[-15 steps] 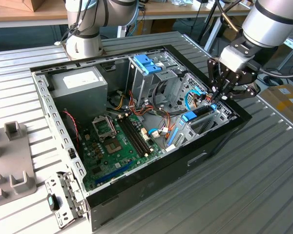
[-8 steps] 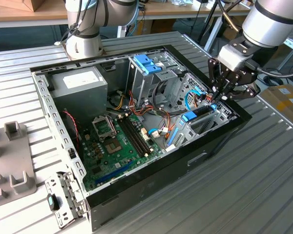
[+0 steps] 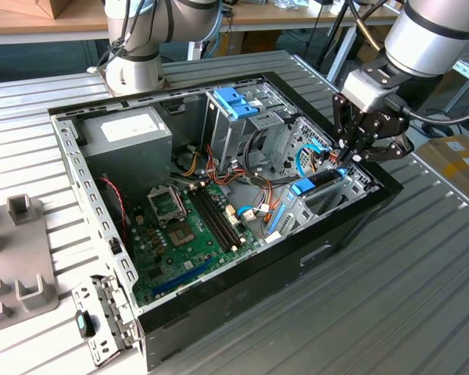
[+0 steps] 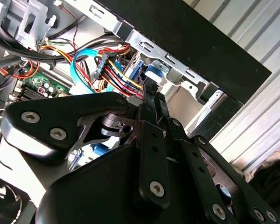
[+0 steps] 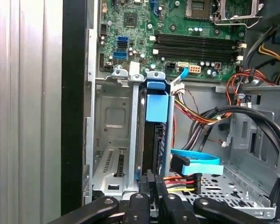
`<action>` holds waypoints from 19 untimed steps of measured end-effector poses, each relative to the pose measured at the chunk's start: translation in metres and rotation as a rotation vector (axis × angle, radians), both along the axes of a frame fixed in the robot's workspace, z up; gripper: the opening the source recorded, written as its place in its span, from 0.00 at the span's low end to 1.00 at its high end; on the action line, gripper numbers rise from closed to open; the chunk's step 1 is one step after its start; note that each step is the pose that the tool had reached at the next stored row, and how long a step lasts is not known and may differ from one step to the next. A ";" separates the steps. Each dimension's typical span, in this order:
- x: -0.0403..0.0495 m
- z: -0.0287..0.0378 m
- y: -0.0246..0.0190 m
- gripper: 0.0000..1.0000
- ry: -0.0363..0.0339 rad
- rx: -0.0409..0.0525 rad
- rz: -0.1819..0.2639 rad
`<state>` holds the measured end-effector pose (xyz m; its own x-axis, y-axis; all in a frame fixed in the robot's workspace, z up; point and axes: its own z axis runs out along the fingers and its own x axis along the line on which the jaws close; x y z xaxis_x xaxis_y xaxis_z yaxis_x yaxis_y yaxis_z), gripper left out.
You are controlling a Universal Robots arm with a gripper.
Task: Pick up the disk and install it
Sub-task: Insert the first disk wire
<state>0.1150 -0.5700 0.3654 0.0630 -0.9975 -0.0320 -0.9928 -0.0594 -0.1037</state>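
The disk (image 5: pixel 154 140) stands on edge in a slot of the metal drive cage (image 5: pixel 113 140) at the case's corner on the exterior view's right. Its blue plastic frame (image 5: pixel 157 105) shows at the end toward the motherboard. In the exterior view the disk (image 3: pixel 319 181) lies sunk between the cage walls. My gripper (image 3: pixel 341 164) hangs right over the disk's outer end. In both wrist views the black fingers (image 5: pixel 150 181) are almost shut, with the gripper (image 4: pixel 151 91) at that end of the disk. Something thin is most likely held between them.
Red, yellow and black power wires (image 5: pixel 182 182) and a blue flat cable (image 5: pixel 196 163) lie beside the fingers. The motherboard (image 3: pixel 184 226), a grey power supply (image 3: pixel 129 137) and a second cage with a blue latch (image 3: pixel 236 101) fill the case. A grey fixture (image 3: pixel 19 258) sits on the exterior view's left.
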 end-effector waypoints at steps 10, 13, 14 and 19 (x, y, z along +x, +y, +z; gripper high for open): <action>-0.0041 -0.0026 0.0071 0.17 0.0000 0.0000 -0.066; -0.0043 -0.0035 0.0105 0.17 0.0000 -0.0001 -0.076; -0.0044 -0.0041 0.0123 0.17 0.0000 0.0000 -0.082; -0.0048 -0.0075 0.0137 0.17 0.0000 -0.0001 -0.103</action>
